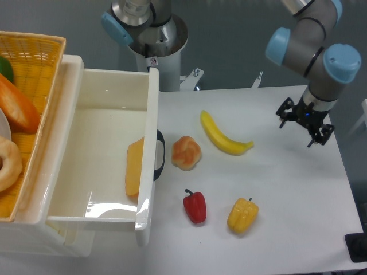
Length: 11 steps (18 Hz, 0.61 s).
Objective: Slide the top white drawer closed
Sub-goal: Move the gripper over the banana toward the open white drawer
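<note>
The top white drawer (pixel 97 120) is pulled out to the right from the cabinet at the left. Its tall front panel (pixel 150 149) faces right and bears a black curved handle (pixel 160 154). A yellow wedge, like a piece of cheese (pixel 135 167), leans inside against the front panel. My gripper (pixel 302 121) hangs over the table at the far right, well away from the drawer. Its fingers look spread and hold nothing.
A yellow wicker basket (pixel 34 57) with food sits on the cabinet at the left. On the table lie a bread roll (pixel 186 153), a banana (pixel 222 134), a red pepper (pixel 195 206) and a yellow pepper (pixel 242 215). The robot base (pixel 150 34) stands behind.
</note>
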Each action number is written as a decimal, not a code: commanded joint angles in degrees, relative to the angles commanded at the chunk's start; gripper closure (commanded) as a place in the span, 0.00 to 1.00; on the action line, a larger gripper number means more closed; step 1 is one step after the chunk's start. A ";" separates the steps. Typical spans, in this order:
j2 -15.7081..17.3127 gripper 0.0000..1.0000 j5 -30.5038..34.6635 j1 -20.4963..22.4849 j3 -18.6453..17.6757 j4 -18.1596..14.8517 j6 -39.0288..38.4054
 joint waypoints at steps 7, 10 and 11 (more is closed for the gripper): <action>2.19 0.65 -0.89 -4.04 -3.50 -0.35 -12.93; 4.56 0.85 -1.07 -4.13 -5.35 -1.66 -16.54; 5.70 0.89 -1.24 -4.13 -5.88 -2.71 -17.77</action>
